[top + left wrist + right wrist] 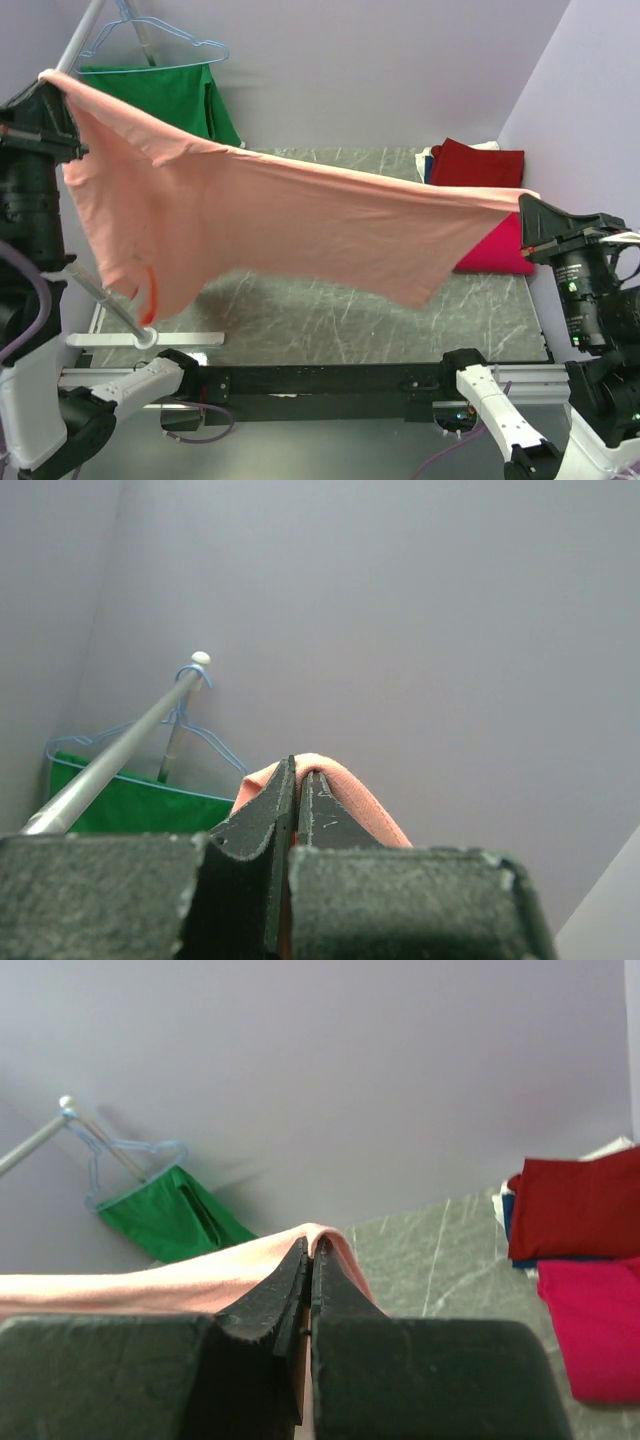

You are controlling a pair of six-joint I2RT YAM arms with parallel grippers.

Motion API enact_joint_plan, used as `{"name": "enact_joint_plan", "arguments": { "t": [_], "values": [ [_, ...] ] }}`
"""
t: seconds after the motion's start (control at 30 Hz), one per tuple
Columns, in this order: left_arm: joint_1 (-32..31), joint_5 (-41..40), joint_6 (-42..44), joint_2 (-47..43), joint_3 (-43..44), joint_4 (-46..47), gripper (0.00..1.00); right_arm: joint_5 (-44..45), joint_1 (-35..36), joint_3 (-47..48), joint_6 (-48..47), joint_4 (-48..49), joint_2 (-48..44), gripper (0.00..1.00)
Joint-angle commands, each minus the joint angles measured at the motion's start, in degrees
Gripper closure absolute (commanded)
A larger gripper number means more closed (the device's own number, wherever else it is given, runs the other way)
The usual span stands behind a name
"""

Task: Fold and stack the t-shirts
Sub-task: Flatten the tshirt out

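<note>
The salmon-pink t-shirt [280,225] hung stretched above the bench [330,315], one edge pinched high in the left claw [52,82], the other in the lower right claw [528,205].

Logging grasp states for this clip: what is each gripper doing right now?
Left gripper: closed on the salmon-pink t-shirt.
Right gripper: closed on the same t-shirt, at its other end.
</note>
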Motion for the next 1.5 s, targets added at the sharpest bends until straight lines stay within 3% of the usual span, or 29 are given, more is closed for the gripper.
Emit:
{"name": "enact_joint_plan", "arguments": {
  "t": [0.0,0.07,0.17,0.37,0.47,0.6,0.83,1.07,1.47],
  "values": [
    [0.2,1.0,1.9,8.5,6.4,2.0,0.99,2.2,-0.3,1.4,-1.8,2.7,3.4,1.00],
    [0.2,1.3,2.7,11.6,8.7,2.2,0.99,3.1,-0.3,-1.3,-1.3,5.3,4.2,1.00],
    [0.1,0.9,3.6,15.3,5.2,5.4,0.99,5.1,-0.3,-8.7,0.5,9.0,5.7,1.00],
    [0.1,0.8,-1.5,23.2,-14.9,10.4,0.99,8.3,-0.3,-28.4,8.6,18.4,9.8,1.00],
    [-0.4,-0.5,-4.4,28.1,-23.3,14.0,0.99,10.1,-0.3,-34.1,11.9,22.8,15.3,1.00],
    [-0.4,-4.3,-7.0,39.6,-24.7,14.4,0.99,11.7,-0.3,-36.1,13.8,28.9,29.1,1.00],
    [0.0,-13.1,-7.3,62.6,-10.7,12.8,0.99,12.7,-0.8,-20.3,15.3,31.5,56.4,1.00],
    [1.3,-12.3,-5.9,83.9,15.6,7.1,0.99,12.7,-2.1,-2.5,15.8,26.5,75.6,1.00],
    [4.1,-17.8,-5.3,86.1,18.3,12.4,0.99,17.8,-5.9,9.6,18.8,20.3,82.3,1.00]
  ]
}}
